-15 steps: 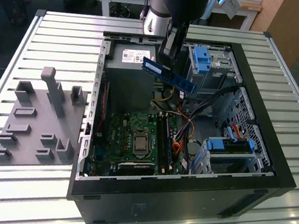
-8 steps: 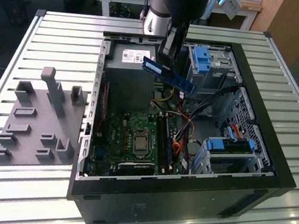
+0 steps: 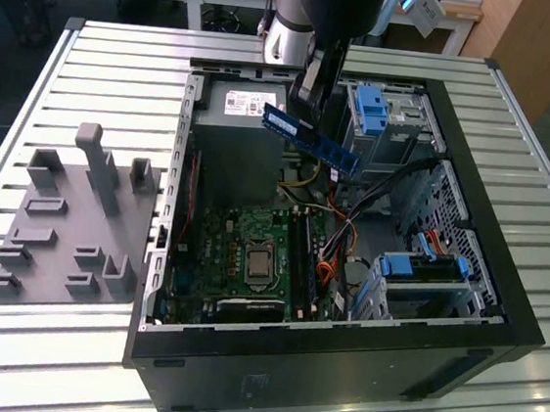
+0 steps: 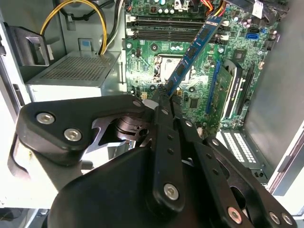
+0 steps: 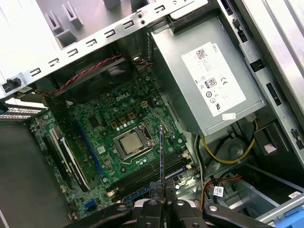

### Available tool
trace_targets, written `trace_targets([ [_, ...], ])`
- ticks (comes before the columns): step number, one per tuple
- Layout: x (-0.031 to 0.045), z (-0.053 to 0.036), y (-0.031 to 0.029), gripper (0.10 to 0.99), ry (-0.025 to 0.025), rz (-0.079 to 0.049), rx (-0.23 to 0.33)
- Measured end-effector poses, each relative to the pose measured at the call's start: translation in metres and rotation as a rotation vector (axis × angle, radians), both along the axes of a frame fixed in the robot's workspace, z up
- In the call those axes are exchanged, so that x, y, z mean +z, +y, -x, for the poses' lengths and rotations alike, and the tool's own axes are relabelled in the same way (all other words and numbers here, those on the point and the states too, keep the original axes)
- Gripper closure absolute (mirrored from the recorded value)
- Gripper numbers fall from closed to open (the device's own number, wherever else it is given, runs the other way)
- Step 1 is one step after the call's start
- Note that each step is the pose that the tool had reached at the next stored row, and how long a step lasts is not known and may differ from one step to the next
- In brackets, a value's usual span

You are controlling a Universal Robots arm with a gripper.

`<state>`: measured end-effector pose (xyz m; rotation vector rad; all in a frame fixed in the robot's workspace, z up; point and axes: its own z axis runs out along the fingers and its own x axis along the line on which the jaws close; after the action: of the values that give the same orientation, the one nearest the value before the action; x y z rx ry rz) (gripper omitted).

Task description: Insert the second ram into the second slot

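Note:
In the exterior view my gripper hangs over the open computer case, shut on the second ram. It is a long dark-blue stick, held near its middle and tilted, well above the motherboard. Both wrist views show the stick jutting out from between my closed fingers. The memory slots run beside the processor socket, below the stick and apart from it. I cannot tell which of them is the second slot.
A grey power supply fills the case's far corner. Bright-blue drive brackets and loose cables sit toward the exterior view's right. A grey fixture plate with upright pegs lies on the slatted table.

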<state>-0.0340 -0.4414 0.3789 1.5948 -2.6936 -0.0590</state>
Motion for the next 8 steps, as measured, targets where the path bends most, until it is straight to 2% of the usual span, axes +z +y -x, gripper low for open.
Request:
trace_targets([
  [8, 0.0000, 0.0000, 0.0000, 0.949, 0.0001, 0.000, -0.020],
])
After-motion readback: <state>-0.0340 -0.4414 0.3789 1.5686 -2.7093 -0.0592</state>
